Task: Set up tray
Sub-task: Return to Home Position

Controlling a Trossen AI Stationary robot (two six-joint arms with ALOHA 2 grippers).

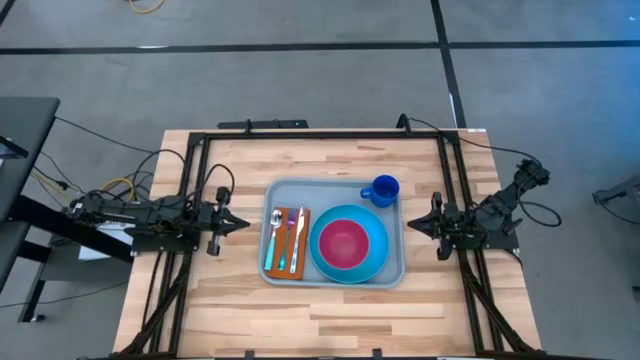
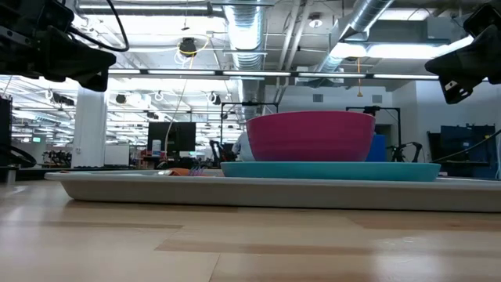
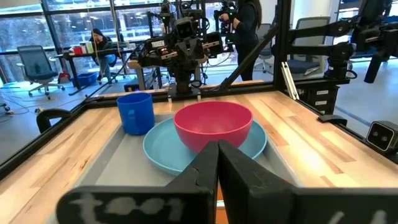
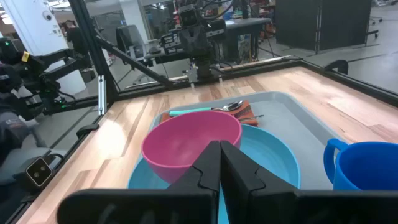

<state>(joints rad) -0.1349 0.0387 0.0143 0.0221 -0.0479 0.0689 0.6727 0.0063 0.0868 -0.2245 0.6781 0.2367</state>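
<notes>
The light grey-blue tray [image 1: 395,272] lies flat in the middle of the wooden table. On it rests a round blue plate [image 1: 377,243] with a pink bowl [image 1: 343,242] standing in it. A blue mug [image 1: 382,189] stands at the tray's far right corner. A rust-brown napkin [image 1: 271,240] lies at the tray's left end with cutlery [image 1: 287,238] on top. My left gripper [image 1: 246,223] hovers shut just left of the tray, pointing level at it. My right gripper [image 1: 411,226] hovers shut just right of the tray, empty.
A black metal frame [image 1: 320,133] runs around the table's far and side edges. Bare wood lies between the tray and the near edge [image 1: 320,330]. Beyond the table, in the left wrist view, a person [image 3: 98,43] sits at a desk and another [image 3: 245,25] stands.
</notes>
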